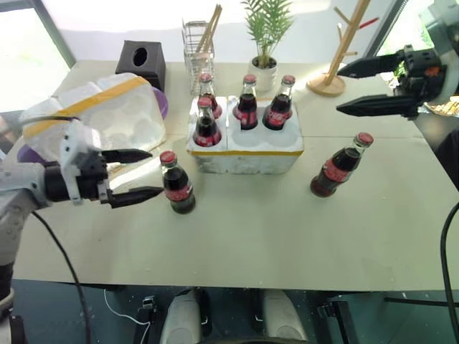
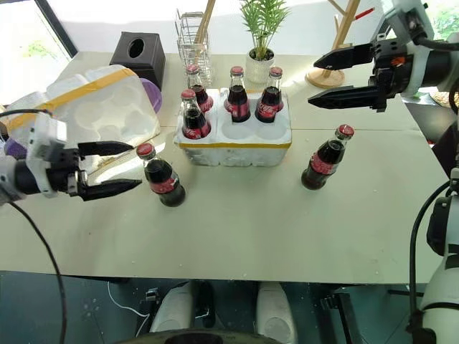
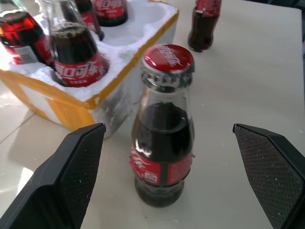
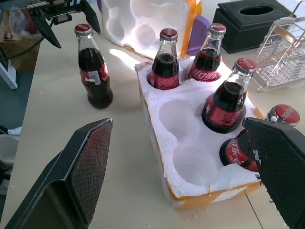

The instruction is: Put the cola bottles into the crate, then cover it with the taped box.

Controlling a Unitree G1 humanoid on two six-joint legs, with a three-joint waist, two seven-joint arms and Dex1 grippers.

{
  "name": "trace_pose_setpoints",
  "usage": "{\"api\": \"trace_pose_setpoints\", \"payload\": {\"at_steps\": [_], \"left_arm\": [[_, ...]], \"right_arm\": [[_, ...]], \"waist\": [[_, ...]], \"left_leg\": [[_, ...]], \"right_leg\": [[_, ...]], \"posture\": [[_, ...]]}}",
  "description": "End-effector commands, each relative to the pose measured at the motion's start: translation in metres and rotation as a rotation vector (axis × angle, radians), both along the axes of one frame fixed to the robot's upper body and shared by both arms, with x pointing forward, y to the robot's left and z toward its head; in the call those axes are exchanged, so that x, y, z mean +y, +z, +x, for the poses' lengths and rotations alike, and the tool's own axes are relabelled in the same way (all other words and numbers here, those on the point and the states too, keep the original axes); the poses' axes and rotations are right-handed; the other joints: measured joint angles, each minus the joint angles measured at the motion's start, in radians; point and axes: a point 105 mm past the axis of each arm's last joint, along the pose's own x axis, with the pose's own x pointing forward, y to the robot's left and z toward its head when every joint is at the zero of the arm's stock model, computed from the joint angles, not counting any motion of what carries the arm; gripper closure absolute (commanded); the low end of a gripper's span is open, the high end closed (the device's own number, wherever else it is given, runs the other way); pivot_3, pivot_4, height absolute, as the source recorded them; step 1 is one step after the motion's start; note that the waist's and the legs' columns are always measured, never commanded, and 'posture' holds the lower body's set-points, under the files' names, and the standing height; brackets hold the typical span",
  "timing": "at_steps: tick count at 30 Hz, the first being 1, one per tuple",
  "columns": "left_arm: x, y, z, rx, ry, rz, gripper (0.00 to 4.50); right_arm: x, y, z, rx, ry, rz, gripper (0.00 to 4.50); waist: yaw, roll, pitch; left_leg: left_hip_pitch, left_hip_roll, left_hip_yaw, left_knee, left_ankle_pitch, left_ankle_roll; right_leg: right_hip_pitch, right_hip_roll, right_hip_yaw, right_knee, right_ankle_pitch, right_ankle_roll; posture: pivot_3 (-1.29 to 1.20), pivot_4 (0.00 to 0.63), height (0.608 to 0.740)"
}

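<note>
The white styrofoam crate (image 1: 247, 159) with a yellow tape band sits mid-table. Several cola bottles stand in its wells, such as one at the front left (image 1: 206, 123); two front wells (image 4: 183, 117) are empty. One loose cola bottle (image 1: 177, 185) stands upright left of the crate, just beyond the tips of my open left gripper (image 1: 156, 172), which holds nothing. A second loose bottle (image 1: 341, 166) stands to the crate's right. My right gripper (image 1: 338, 90) hovers open and empty above the far right of the table. The taped box (image 1: 100, 115) lies at the left, hollows showing.
Along the back edge stand a black tissue box (image 1: 141, 63), a wire rack (image 1: 197, 43), a potted plant (image 1: 265, 43) and a wooden mug tree (image 1: 337, 61). A purple object (image 1: 162, 104) peeks out behind the taped box. Bare table (image 1: 272, 236) lies in front of the crate.
</note>
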Motion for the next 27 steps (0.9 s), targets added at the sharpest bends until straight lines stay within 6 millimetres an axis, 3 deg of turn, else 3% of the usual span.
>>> {"api": "trace_pose_setpoints", "payload": {"at_steps": [1,11,16,19,20,22,27], "left_arm": [[-0.002,-0.001,0.000,-0.050,-0.014,0.045,0.02],[-0.036,-0.031,0.016,-0.077,-0.045,-0.023,0.02],[-0.039,-0.037,0.035,-0.114,0.022,-0.059,0.02],[-0.037,-0.037,0.039,-0.120,0.038,-0.082,0.80],[-0.037,-0.037,0.039,-0.121,0.041,-0.082,1.42],[-0.036,-0.037,0.038,-0.104,0.040,-0.077,1.95],[-0.043,-0.028,0.016,0.002,-0.063,-0.102,1.92]], "right_arm": [[0.006,0.016,-0.008,-0.061,0.030,-0.002,0.00],[0.007,0.011,-0.016,-0.051,0.044,0.011,0.00],[0.008,0.011,-0.018,-0.054,0.041,0.019,0.00],[0.009,0.012,-0.019,-0.059,0.041,0.023,0.00],[0.009,0.012,-0.020,-0.061,0.039,0.024,0.00],[0.008,0.013,-0.019,-0.066,0.032,0.029,0.00],[0.007,0.014,-0.017,-0.079,0.011,0.042,0.00]], "waist": [[0.000,0.000,0.000],[0.005,0.000,0.000],[0.004,0.000,0.000],[0.001,0.000,0.000],[0.001,0.000,0.000],[0.002,0.000,0.000],[0.000,0.000,0.000]], "left_leg": [[0.000,0.000,0.000,0.000,0.000,0.000],[0.000,0.000,0.000,0.000,0.000,0.000],[0.000,0.000,0.000,0.000,0.000,0.000],[0.000,0.000,0.000,0.000,0.000,0.000],[0.000,0.000,0.000,0.000,0.000,0.000],[0.000,0.000,0.000,0.000,0.000,0.000],[0.000,0.000,0.000,0.000,0.000,0.001]], "right_leg": [[0.000,0.000,0.000,0.000,0.000,0.000],[0.001,0.000,0.000,0.000,0.000,0.000],[0.000,0.000,0.000,0.000,0.000,0.000],[0.000,0.000,0.000,0.000,0.000,0.000],[0.000,0.000,0.000,0.000,0.000,0.000],[0.000,0.000,0.000,0.000,0.000,0.000],[0.000,0.000,0.000,0.000,0.000,0.000]], "posture": [[0.00,0.150,0.740],[0.00,0.150,0.740],[0.00,0.150,0.740],[0.00,0.150,0.740],[0.00,0.150,0.740],[0.00,0.150,0.740],[0.00,0.150,0.740]]}}
